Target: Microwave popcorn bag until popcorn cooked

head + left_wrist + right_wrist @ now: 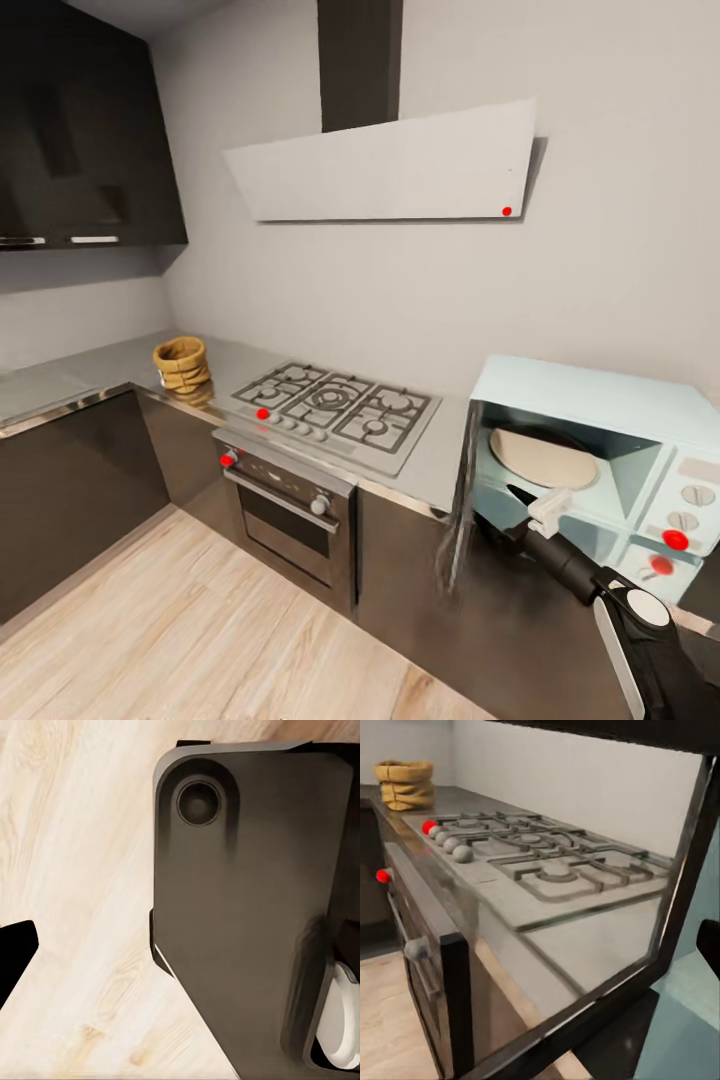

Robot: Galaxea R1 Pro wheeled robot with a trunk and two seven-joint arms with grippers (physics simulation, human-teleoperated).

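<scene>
Right end effector [548, 508], grip state unclear, rests at the open microwave [600, 455]; next, fetch the popcorn bag [182, 364] from the desk's [440, 455] far-left corner.

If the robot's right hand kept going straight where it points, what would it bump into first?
Probably the glass of the open microwave door: the right wrist camera looks straight through it at the gas hob and the popcorn bag beyond. How near the glass is cannot be told.
</scene>
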